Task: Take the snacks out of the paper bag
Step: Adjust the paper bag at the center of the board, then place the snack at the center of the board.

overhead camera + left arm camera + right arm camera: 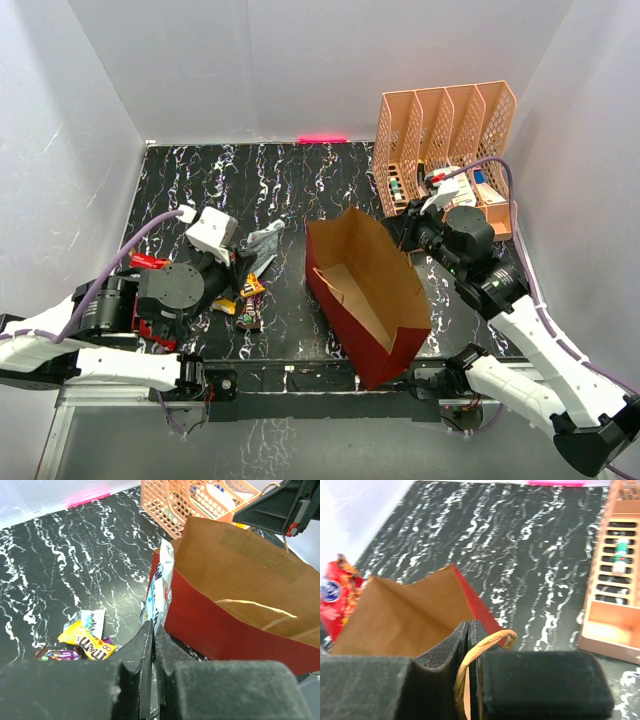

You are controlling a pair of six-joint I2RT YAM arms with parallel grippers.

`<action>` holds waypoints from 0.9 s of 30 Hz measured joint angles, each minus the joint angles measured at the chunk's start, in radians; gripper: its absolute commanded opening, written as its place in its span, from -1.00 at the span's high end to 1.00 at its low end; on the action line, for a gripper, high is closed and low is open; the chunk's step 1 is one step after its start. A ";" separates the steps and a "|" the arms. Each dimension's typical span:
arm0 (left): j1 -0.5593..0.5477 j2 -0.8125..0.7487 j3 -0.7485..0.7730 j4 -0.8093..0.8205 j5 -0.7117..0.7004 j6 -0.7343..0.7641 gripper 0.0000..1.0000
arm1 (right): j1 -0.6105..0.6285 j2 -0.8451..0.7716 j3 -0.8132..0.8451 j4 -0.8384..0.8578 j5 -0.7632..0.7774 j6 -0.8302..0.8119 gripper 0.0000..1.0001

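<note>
Left gripper (pixel 152 630) pinching silver-white packet (pixel 163 587), dark-red paper bag (pixel 372 275) open, kraft-lined

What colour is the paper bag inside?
Brown; the paper bag shows this best in the top external view.

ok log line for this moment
left gripper shut on silver packet | right gripper shut on paper bag | candy pile on table beside bag

Lab booth, white walls (pixel 250 60), marbled table (pixel 290 190)
</note>
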 measured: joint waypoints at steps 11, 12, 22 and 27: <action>0.000 -0.001 -0.005 -0.138 -0.100 -0.151 1.00 | -0.217 0.113 0.048 0.021 -0.024 -0.109 0.85; 0.000 0.003 -0.010 -0.154 -0.103 -0.173 1.00 | -0.239 0.123 0.051 0.021 -0.038 -0.113 0.85; 0.008 0.011 -0.242 -0.160 -0.061 -0.310 1.00 | -0.336 0.100 0.053 -0.019 -0.192 -0.139 0.85; 0.177 0.032 -0.356 -0.056 0.084 -0.282 1.00 | -0.336 0.061 0.078 -0.041 -0.267 -0.138 0.85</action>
